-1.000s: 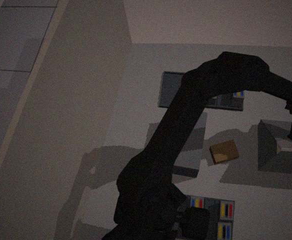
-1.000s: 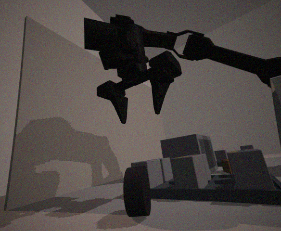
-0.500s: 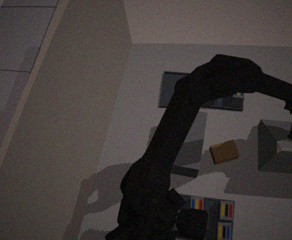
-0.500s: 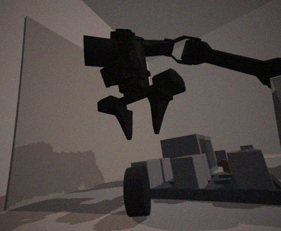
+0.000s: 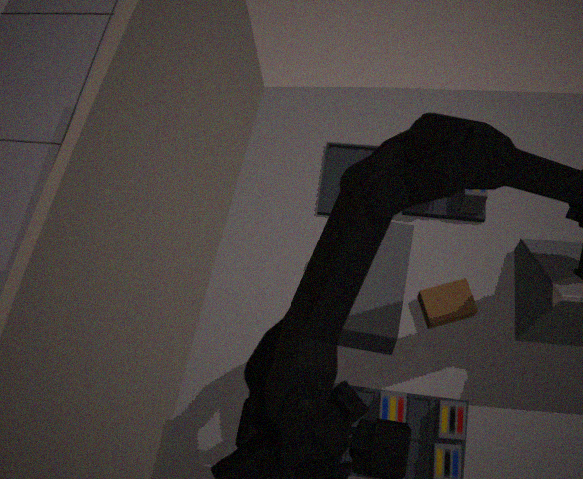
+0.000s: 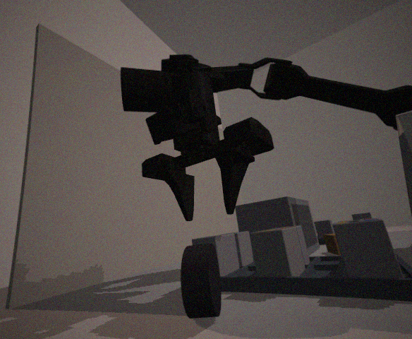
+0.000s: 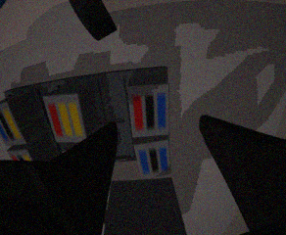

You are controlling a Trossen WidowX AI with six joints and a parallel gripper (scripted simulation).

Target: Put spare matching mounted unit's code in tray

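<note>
My gripper (image 6: 209, 215) (image 7: 159, 124) is open and empty, its fingers partly drawn in. It hangs well above the dark rack (image 5: 420, 427) (image 6: 308, 282) of spares at the near edge. In the wrist view the fingertips frame a spare with red, black and blue stripes (image 7: 150, 113). A blue-black-blue spare (image 7: 153, 159) sits just below it and a red-and-yellow one (image 7: 65, 117) to its left. In the top view my arm (image 5: 343, 257) hides the rack's left part; blue-yellow-red (image 5: 392, 408), yellow-black-red (image 5: 451, 418) and yellow-black-blue (image 5: 447, 460) spares show. The flat dark tray (image 5: 332, 175) lies at the back.
A large grey box (image 5: 384, 278) (image 7: 143, 211) stands between rack and tray. A brown block (image 5: 446, 302) lies to its right. A black wheel (image 6: 200, 279) (image 7: 91, 10) stands beside the rack. A small holder (image 5: 467, 206) sits behind my arm. A tall panel (image 6: 71, 164) rises at the left.
</note>
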